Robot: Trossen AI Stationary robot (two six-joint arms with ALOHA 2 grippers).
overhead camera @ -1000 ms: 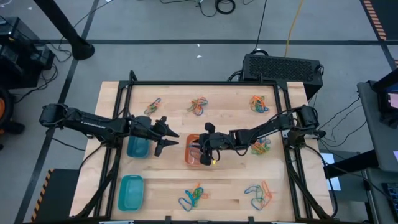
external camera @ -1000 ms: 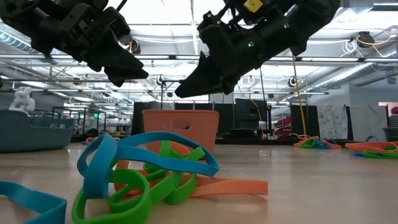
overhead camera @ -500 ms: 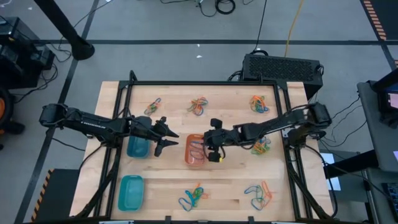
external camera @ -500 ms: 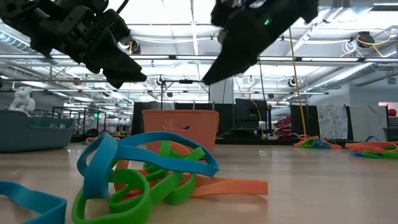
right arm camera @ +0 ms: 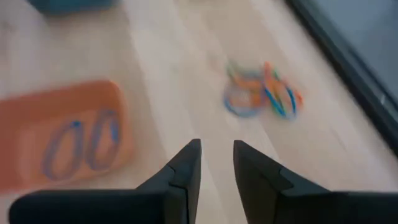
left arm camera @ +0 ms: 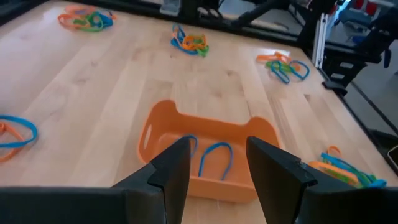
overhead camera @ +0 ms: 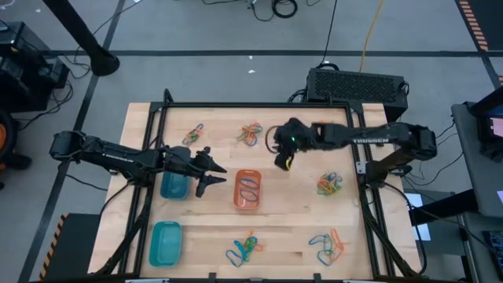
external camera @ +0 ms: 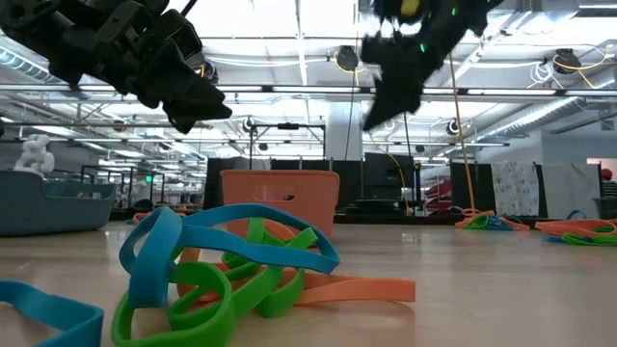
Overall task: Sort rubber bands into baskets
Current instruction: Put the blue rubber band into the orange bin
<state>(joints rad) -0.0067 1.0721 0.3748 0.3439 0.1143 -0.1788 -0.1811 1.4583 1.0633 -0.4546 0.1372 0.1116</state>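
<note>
1. Rubber bands now lie in the orange basket [overhead camera: 247,190] at the centre of the high view: two blue loops [left arm camera: 211,157] rest on its floor, and no gripper hangs over them.
2. We see that the right gripper [overhead camera: 281,161], which stood over that basket a second ago, has swung up and away toward the upper middle of the frame, near the band pile [overhead camera: 251,134] there. We judge one drop done and the arm heading for a fresh pick.
3. Its fingers [right arm camera: 181,171] stand a little apart with bare wood between them (nothing held, nothing touched).
4. We find the left gripper [overhead camera: 212,173] where it was, just left of the orange basket. Its fingers [left arm camera: 171,171] are spread, framing the basket in its wrist view, and hold nothing.
5. Plenty remains: mixed piles sit at the upper left [overhead camera: 192,134], upper right [overhead camera: 327,130], right [overhead camera: 329,185], lower middle [overhead camera: 245,248] and lower right [overhead camera: 327,246] of the high view.
6. We see no bands in the blue basket [overhead camera: 174,186] or the teal basket [overhead camera: 165,242] at the lower left.
</note>
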